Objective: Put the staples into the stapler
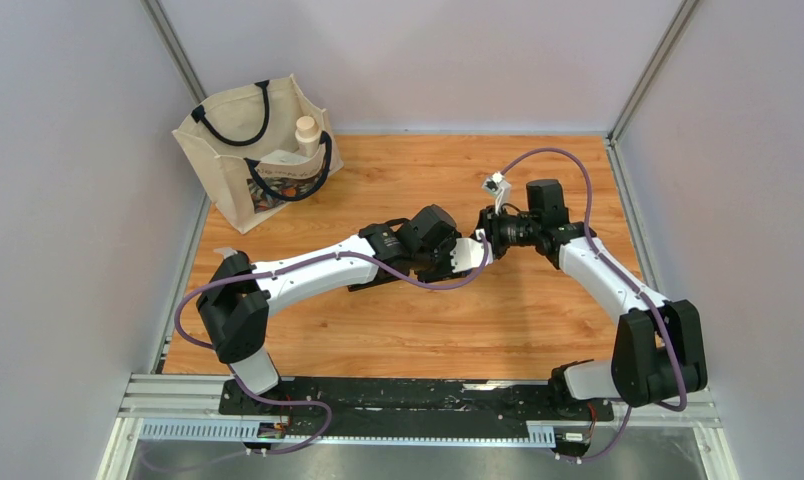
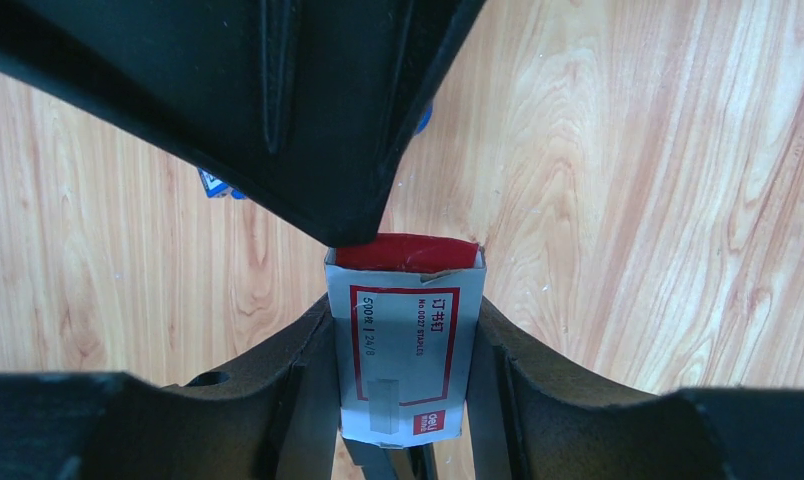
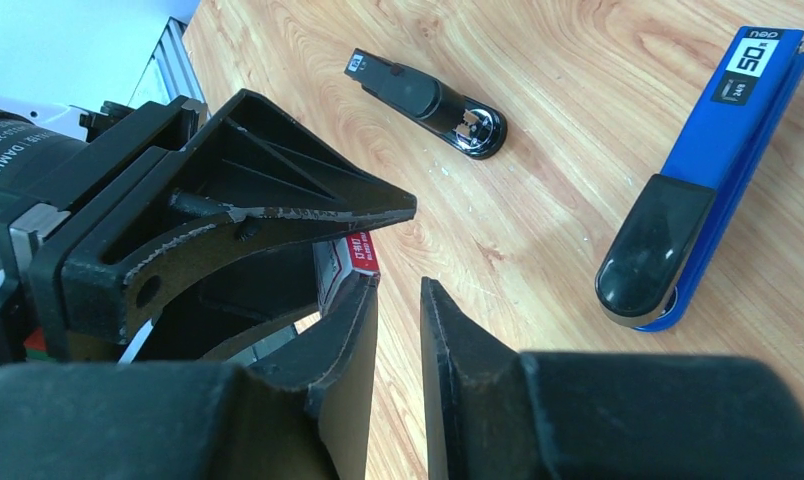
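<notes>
The staples box (image 2: 406, 350), white with red print, is clamped upright between my left gripper's (image 2: 405, 310) fingers, a red inner tray showing at its top end. In the top view the left gripper (image 1: 466, 256) holds it above mid-table. My right gripper (image 3: 398, 290) has its jaws a narrow gap apart with nothing between them; its tip meets the box's red end, and its left finger (image 3: 353, 330) is against the box (image 3: 348, 262). The blue stapler (image 3: 708, 180) with a black top strip lies flat on the wood to the right, untouched. It is hidden in the top view.
An all-black stapler (image 3: 428, 100) lies on the wood beyond the grippers. A canvas tote bag (image 1: 258, 150) with a bottle in it stands at the back left corner. Grey walls close in three sides, and a metal rail (image 1: 418, 400) runs along the near edge.
</notes>
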Controlling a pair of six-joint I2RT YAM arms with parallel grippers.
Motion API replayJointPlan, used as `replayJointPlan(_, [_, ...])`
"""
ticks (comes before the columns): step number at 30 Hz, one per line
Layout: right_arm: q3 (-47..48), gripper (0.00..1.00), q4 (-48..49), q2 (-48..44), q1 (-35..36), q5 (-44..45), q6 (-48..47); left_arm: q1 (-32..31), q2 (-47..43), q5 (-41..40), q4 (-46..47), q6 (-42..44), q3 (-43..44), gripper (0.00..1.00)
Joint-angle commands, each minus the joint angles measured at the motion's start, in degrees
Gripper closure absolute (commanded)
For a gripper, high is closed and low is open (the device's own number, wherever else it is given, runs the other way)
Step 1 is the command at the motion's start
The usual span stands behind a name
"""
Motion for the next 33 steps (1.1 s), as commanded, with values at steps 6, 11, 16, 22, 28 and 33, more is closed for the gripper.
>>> replayJointPlan(6, [1.4, 0.75, 2.4, -0.3, -0.6, -2.5, -0.7, 0.0, -2.1, 1.0, 0.4, -1.7, 1.8, 0.67])
replayJointPlan(11, [1.3, 0.75, 1.9, -0.9, 0.8, -2.9, -1.6, -0.1, -1.8, 1.0, 0.3, -1.6, 1.9, 0.67])
replayJointPlan(16, [1.3, 0.78, 1.3, -0.7, 1.3, -2.4, -2.7, 0.0, -1.8, 1.1, 0.2, -2.0, 2.1, 0.67])
replayJointPlan(22, [1.4, 0.79, 0.9, -0.3, 1.3, -2.9, -3.2, 0.0, -1.7, 1.1, 0.0, -2.1, 2.4, 0.67])
replayJointPlan(28, [1.6, 0.76, 0.0, 0.0, 1.3, -3.0, -3.2, 0.0, -2.2, 1.0, 0.0, -2.1, 2.0, 0.67])
replayJointPlan(33, [1.6, 0.72, -0.5, 0.3, 1.3, -4.0, -5.1, 0.0, -2.2, 0.8, 0.1, -2.0, 1.8, 0.67])
